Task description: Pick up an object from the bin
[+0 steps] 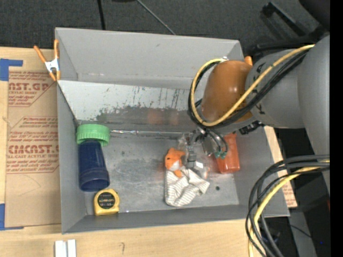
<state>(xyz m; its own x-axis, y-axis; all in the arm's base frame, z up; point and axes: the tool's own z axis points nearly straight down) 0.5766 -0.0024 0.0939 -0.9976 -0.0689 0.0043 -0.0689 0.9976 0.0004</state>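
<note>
- The claw (194,155) hangs low at about 4 o'clock from the middle of the bin (144,58), right where a small orange piece (172,158) meets the top edge of a striped cloth (185,187).
- I cannot tell whether the claw is open or closed, as its tip is lost among cables and the cloth (so no grip can be claimed).
- The arm comes in from 3 o'clock and bends down steeply. That is probably why its orange cover (225,90) sits above the claw toward 1 o'clock, leaving the floor toward 9 o'clock in plain sight.
- The cloth lies crumpled flat on the floor at about 5 o'clock. Its longer stretch runs loosely from 1 o'clock down to 7 o'clock, and its loose folds rise toward the claw.
- The orange piece is rounded, touches the cloth at the cloth's 11 o'clock corner, and shows no clear long axis.
- An orange block (229,158) lies just beside the claw at 3 o'clock, its length running 12 to 6. It is partly under the wrist.
- The blue bottle (92,165) lies on its side by the wall at 9 o'clock with its green cap (92,134) pointing to 12. The yellow tape measure (106,201) rests at 7 o'clock, and both are well apart from the claw.
</note>
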